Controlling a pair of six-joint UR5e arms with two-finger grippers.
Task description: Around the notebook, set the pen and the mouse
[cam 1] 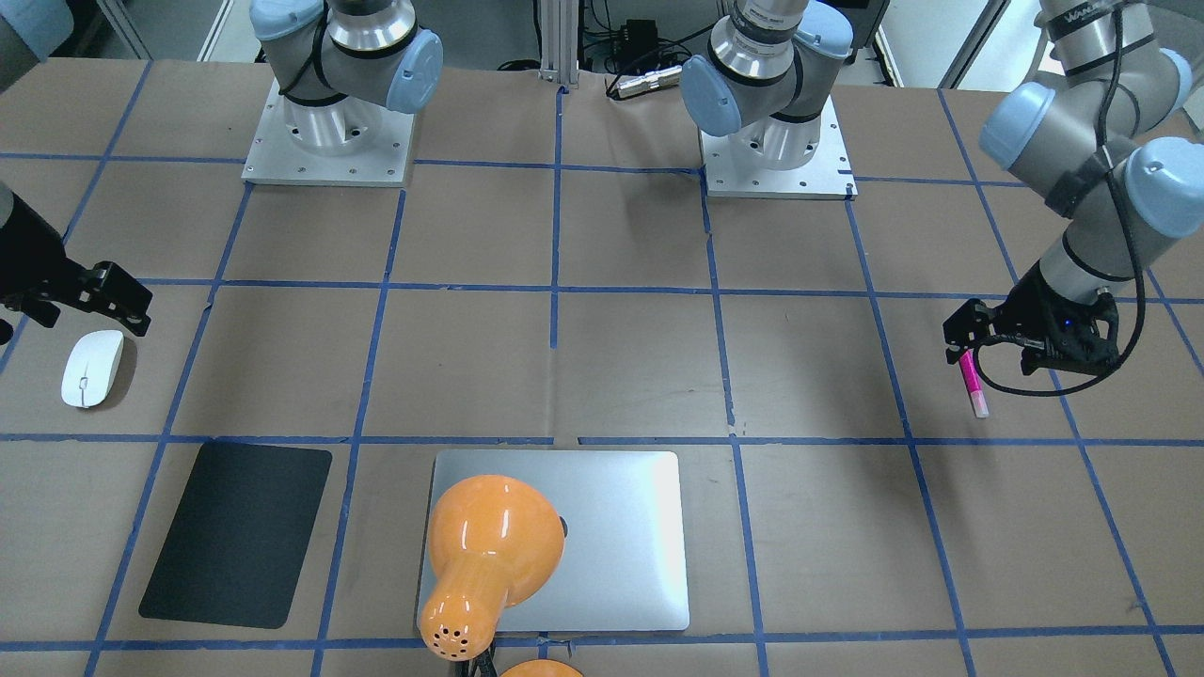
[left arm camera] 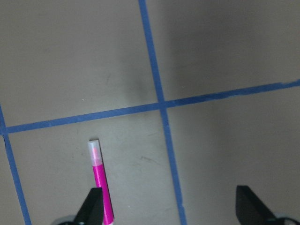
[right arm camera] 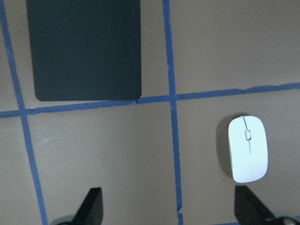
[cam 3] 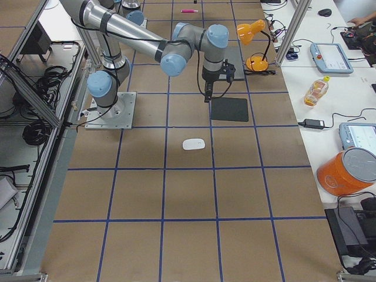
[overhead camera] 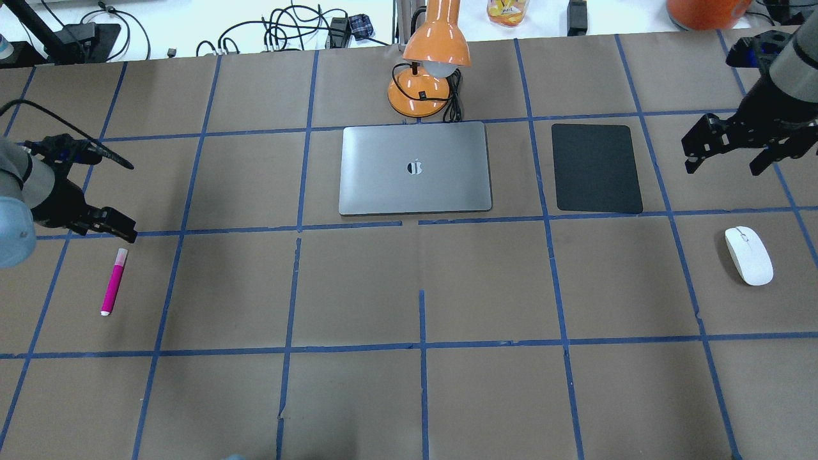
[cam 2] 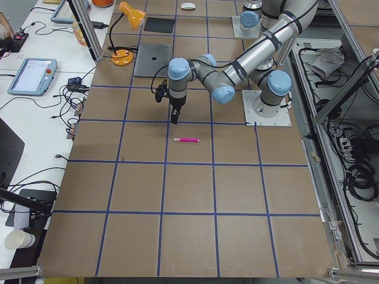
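Overhead, the slim magenta-pink pen point(overhead camera: 114, 282) lies at left, the small white oval mouse point(overhead camera: 748, 255) at right, the flat silver-grey metal notebook point(overhead camera: 383, 185) upper centre. Left pincer point(left arm camera: 171, 208) and right pincer point(right arm camera: 168, 208) gape wide.

An orange desk lamp point(overhead camera: 436, 48) stands on the blue-gridded brown table point(overhead camera: 358, 287).

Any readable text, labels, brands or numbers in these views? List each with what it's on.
Nothing reads clearly.
Left arm: pale lettering on a dark band, cut off and too blurred to read.
Notebook: dark centre logo only, no words.
Bottle: label too small to read.
Pen, mouse: no lettering seen.
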